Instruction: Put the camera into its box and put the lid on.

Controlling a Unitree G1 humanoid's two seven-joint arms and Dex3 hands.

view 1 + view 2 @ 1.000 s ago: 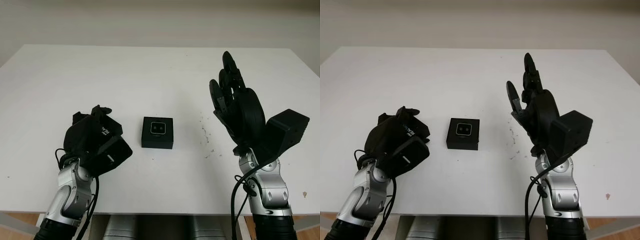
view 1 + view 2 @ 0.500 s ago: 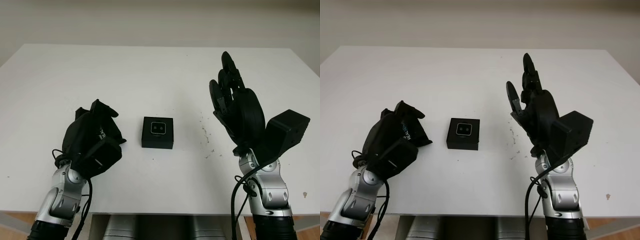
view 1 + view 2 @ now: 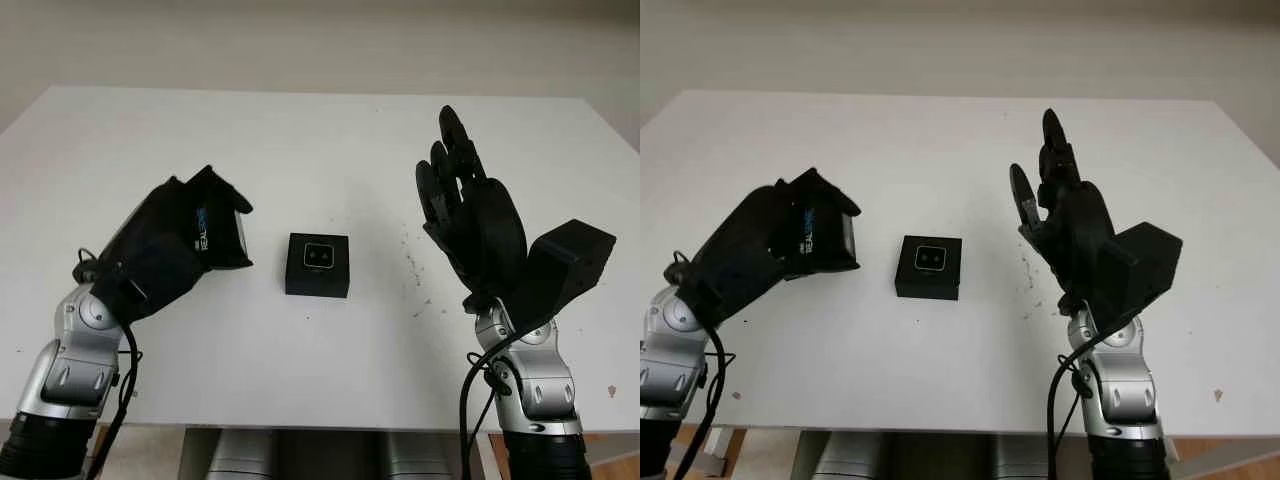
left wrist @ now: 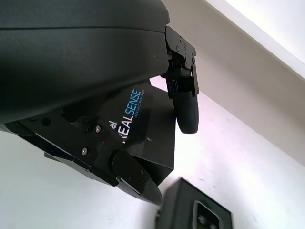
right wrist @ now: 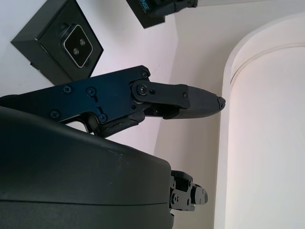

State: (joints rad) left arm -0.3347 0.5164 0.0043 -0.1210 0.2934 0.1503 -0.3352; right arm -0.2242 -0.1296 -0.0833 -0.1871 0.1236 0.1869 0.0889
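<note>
White table (image 3: 300,140) with a smooth top, scattered dark specks (image 3: 412,270) on its right-centre part, one small speck (image 3: 612,392) near the right front corner, pale wall (image 3: 320,40) behind the far edge, grey frame parts (image 3: 300,455) under the near edge

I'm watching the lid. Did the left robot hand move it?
Yes. The left robot hand lifted the lid up and forward, beside the box, which stayed put.
</note>
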